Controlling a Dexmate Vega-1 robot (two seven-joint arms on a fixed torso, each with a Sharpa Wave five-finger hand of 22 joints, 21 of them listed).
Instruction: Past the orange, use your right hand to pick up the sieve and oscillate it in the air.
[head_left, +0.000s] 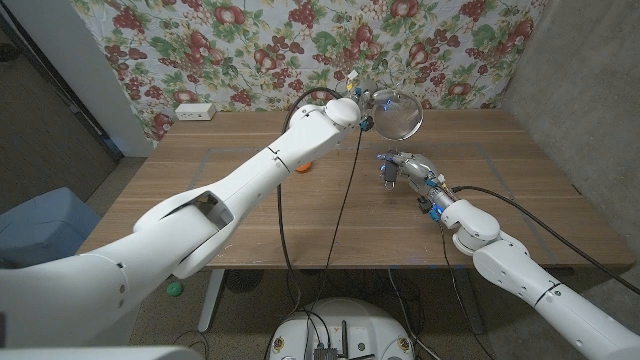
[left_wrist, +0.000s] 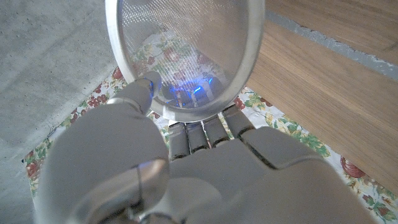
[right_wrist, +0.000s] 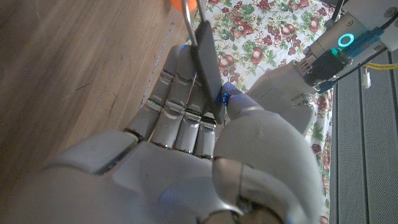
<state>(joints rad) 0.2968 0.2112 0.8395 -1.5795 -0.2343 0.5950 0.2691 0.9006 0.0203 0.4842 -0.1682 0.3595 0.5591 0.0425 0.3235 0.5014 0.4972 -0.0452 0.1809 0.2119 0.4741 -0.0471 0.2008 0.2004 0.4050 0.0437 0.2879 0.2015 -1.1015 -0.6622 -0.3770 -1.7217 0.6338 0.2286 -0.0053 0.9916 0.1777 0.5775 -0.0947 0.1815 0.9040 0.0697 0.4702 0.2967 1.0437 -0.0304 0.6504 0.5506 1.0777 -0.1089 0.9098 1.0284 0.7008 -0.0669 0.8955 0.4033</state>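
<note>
The round metal mesh sieve (head_left: 397, 112) hangs in the air over the far middle of the wooden tabletop (head_left: 200, 200). The right hand (head_left: 408, 168) has its thumb and fingers (right_wrist: 180, 93) closed on the sieve's dark flat handle (right_wrist: 205, 68). The left hand (head_left: 345, 112) reaches to the mesh bowl (left_wrist: 186, 50), thumb at the rim - whether it grips, I cannot tell. The small orange (head_left: 303, 167) lies beside the left arm - well apart from the sieve.
</note>
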